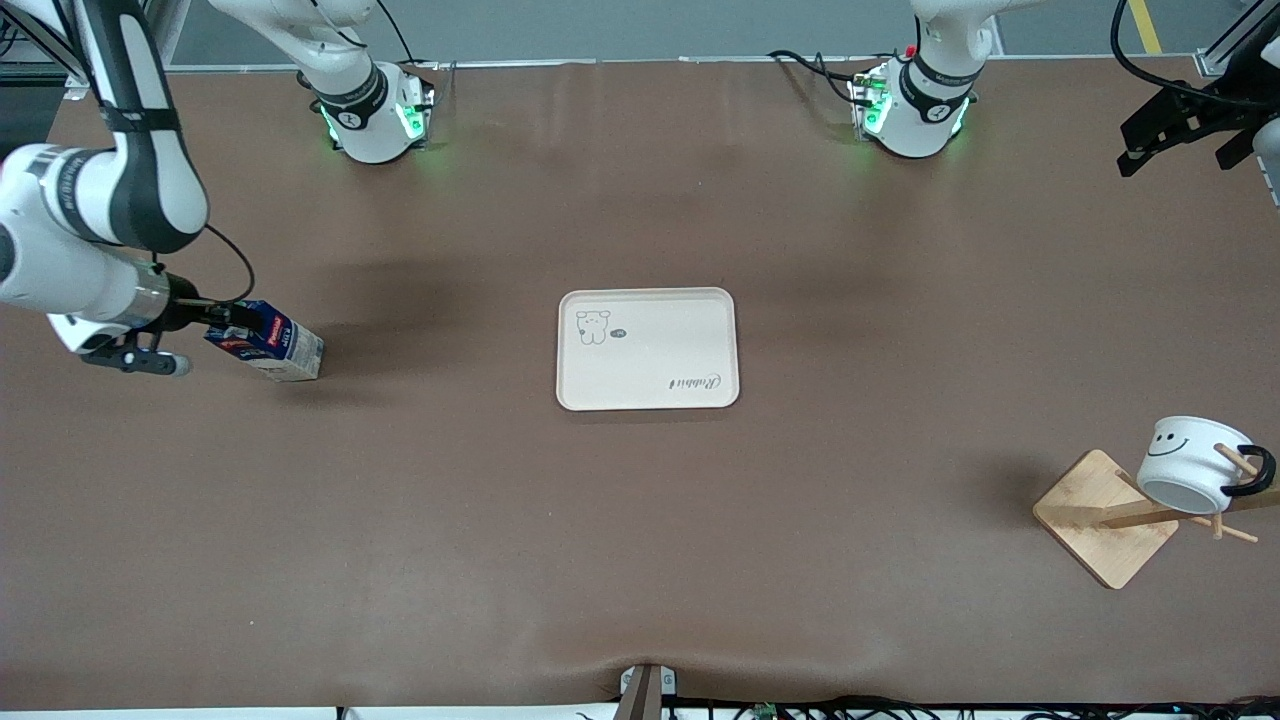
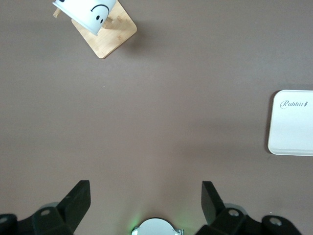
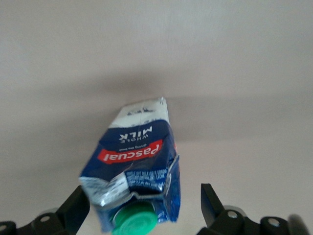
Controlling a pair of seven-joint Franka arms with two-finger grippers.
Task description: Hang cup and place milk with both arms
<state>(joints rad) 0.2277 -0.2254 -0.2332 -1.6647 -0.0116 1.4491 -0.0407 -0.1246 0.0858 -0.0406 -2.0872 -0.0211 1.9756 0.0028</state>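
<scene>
The milk (image 1: 265, 340) is a dark blue carton standing upright at the right arm's end of the table, level with the tray. Its pale lower end is down at the tabletop. My right gripper (image 1: 222, 322) is at its top and stands open. In the right wrist view the milk (image 3: 134, 156) and its green cap (image 3: 134, 221) lie between the spread fingers of the right gripper (image 3: 144, 203), with a clear gap on one side. The cup (image 1: 1190, 465) hangs by its black handle on a peg of the wooden rack (image 1: 1100, 515). My left gripper (image 1: 1165, 125) waits open, high over the table's edge by the left arm's base.
A cream tray (image 1: 650, 370) with a bear drawing lies flat at the middle of the table. The left wrist view looks down past the open left gripper (image 2: 145, 196) at the cup (image 2: 90, 12), the rack (image 2: 110, 36) and a corner of the tray (image 2: 293, 127).
</scene>
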